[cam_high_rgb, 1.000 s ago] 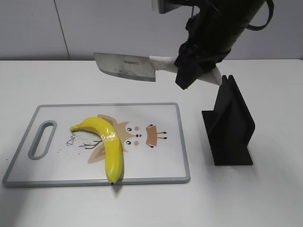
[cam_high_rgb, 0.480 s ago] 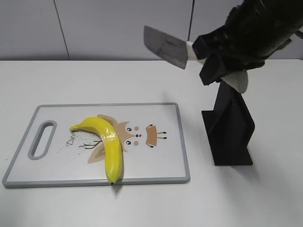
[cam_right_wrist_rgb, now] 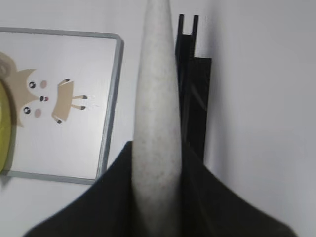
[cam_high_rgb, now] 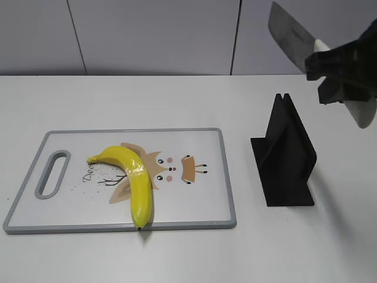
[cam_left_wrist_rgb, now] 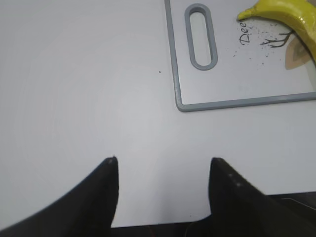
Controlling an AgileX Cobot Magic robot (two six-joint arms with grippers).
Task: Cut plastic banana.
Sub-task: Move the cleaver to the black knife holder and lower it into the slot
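The plastic banana lies whole on the cutting board, its dark tip at the front edge. It also shows in the left wrist view and as a yellow sliver in the right wrist view. My right gripper is shut on the pale handle of a cleaver knife. The knife's blade points up and left, high above the black knife stand. My left gripper is open and empty over bare table, left of the board's handle slot.
The black knife stand stands right of the board and shows under the handle in the right wrist view. A grey wall runs behind the white table.
My right gripper has carried the knife from above the board's back edge up and to the right, over the stand, with the blade tilting upward. The banana and board have not moved.
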